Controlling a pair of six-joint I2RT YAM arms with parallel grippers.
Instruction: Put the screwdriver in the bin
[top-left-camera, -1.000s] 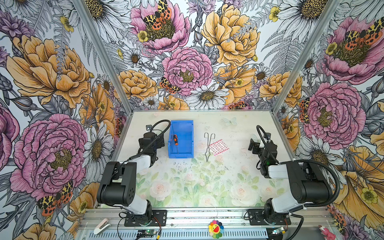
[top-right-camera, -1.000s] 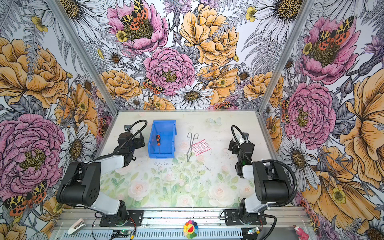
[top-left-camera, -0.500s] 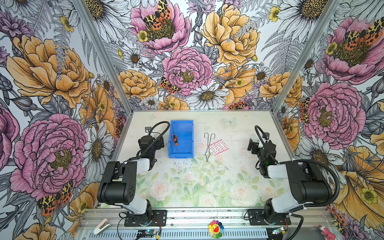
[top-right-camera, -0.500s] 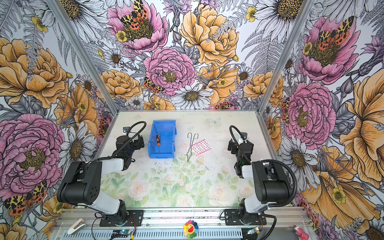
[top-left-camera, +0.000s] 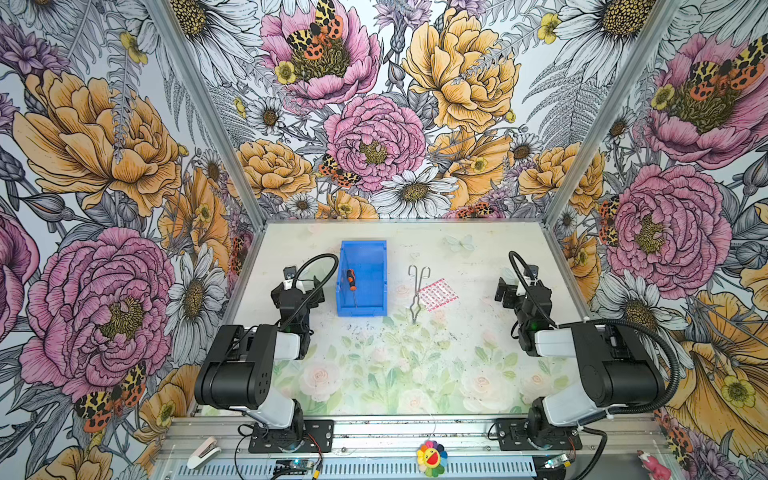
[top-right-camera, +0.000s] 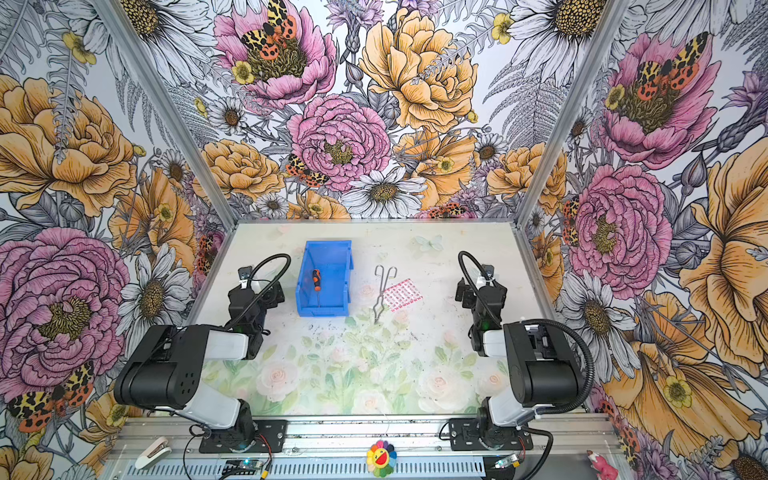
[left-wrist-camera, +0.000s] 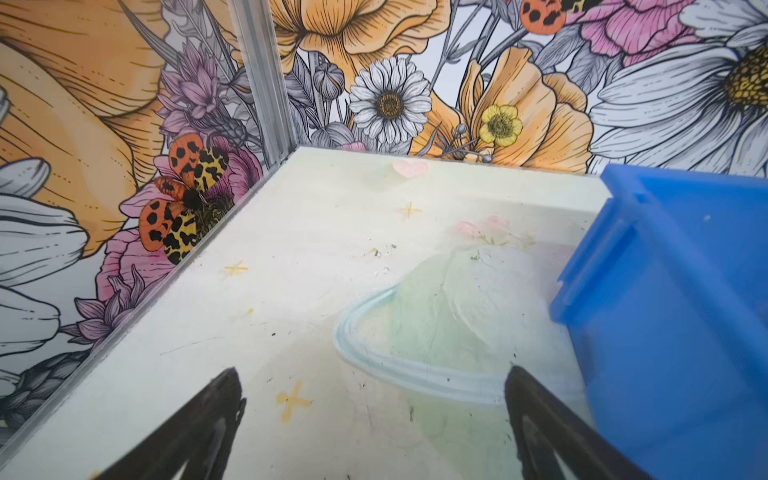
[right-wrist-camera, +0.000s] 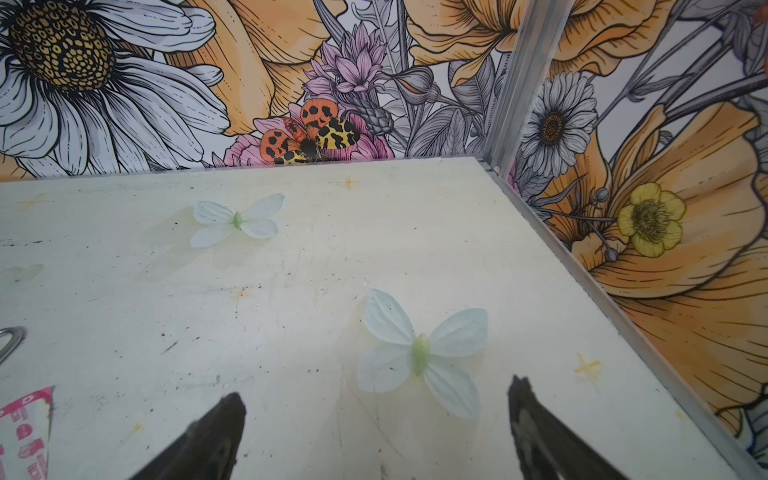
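In both top views the screwdriver (top-left-camera: 351, 286) is lying inside the bin (top-left-camera: 372, 266), close to its left wall. Its black-and-orange handle is pointing toward the back wall, and its thin shaft is pointing toward the low front lip.

Your left tool (left-wrist-camera: 374, 380) is standing with its fingers spread wide and is gripping nothing. It is hanging over the bench (left-wrist-camera: 291, 291), just beside the outer left wall of the bin.

Your right tool (right-wrist-camera: 376, 390) is also standing spread and empty. It is hanging over the right side of the bench, well apart from the bin.

Between the bin and your right tool, wire tongs (top-left-camera: 417, 293) are lying on the bench. A pink patterned packet (top-left-camera: 437, 294) is lying just beside them on their right. It is perhaps a strip of plasters, but the print is too small for reading.
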